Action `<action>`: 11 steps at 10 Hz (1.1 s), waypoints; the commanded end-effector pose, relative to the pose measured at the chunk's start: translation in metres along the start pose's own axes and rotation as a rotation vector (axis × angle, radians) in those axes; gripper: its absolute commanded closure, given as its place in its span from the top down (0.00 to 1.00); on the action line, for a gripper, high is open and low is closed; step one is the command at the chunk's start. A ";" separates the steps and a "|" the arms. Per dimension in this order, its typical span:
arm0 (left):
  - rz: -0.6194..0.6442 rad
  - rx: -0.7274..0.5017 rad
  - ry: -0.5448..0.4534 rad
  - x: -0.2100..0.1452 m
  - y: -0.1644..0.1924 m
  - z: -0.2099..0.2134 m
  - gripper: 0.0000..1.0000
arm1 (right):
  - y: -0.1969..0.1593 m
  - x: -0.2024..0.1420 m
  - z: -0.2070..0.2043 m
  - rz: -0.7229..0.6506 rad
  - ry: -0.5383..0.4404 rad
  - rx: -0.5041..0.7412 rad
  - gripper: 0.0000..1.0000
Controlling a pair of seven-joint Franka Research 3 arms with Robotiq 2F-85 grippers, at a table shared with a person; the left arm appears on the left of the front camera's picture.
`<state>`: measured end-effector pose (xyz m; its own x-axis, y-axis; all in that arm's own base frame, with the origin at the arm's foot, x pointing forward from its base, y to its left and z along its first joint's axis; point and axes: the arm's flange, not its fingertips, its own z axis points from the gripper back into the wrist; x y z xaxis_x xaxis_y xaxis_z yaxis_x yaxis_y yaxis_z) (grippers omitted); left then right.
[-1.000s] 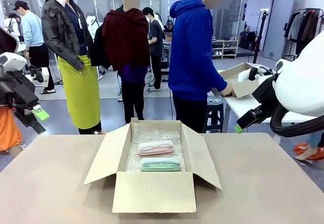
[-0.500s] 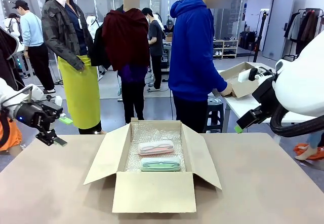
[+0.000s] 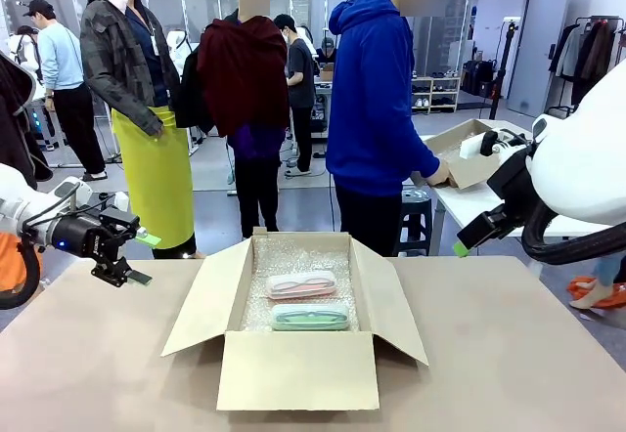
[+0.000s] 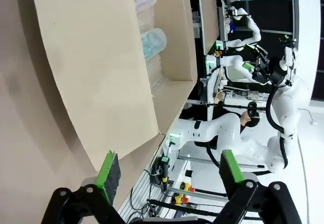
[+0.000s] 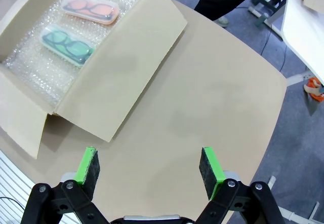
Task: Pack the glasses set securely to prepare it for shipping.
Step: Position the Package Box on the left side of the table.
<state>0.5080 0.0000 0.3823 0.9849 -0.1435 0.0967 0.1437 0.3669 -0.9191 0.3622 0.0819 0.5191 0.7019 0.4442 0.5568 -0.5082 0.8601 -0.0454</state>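
On a tan table (image 3: 509,354) in a busy lab, the pink case (image 3: 300,283) and green case (image 3: 310,316) lie on bubble wrap in an open box (image 3: 298,368). Flaps unclosed; both grippers, left (image 3: 140,258) and right (image 5: 150,170), gape empty, the left apparently nearing a flap.

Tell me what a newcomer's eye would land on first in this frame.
The open cardboard box at the table's middle, lined with bubble wrap, with the pink case lying just behind the mint green case inside it. Next, the left gripper, open, hovering near the box's left flap, while the right gripper, also open, hangs high above the table.
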 end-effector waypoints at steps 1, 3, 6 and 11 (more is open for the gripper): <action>0.046 -0.012 0.028 -0.001 0.003 0.003 1.00 | 0.003 0.001 0.001 -0.019 0.001 -0.010 1.00; 0.012 -0.003 0.005 -0.001 0.002 0.000 1.00 | 0.003 0.001 0.001 -0.019 0.001 -0.010 1.00; -0.074 -0.046 -0.154 0.027 0.037 -0.013 1.00 | 0.003 0.001 0.001 -0.019 0.001 -0.010 1.00; -0.090 -0.096 -0.200 0.039 0.082 -0.029 1.00 | 0.003 0.001 0.001 -0.019 0.001 -0.010 1.00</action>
<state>0.5477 -0.0011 0.3063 0.9761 -0.0109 0.2169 0.2115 0.2759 -0.9376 0.3622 0.0819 0.5191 0.7018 0.4442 0.5569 -0.5083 0.8600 -0.0453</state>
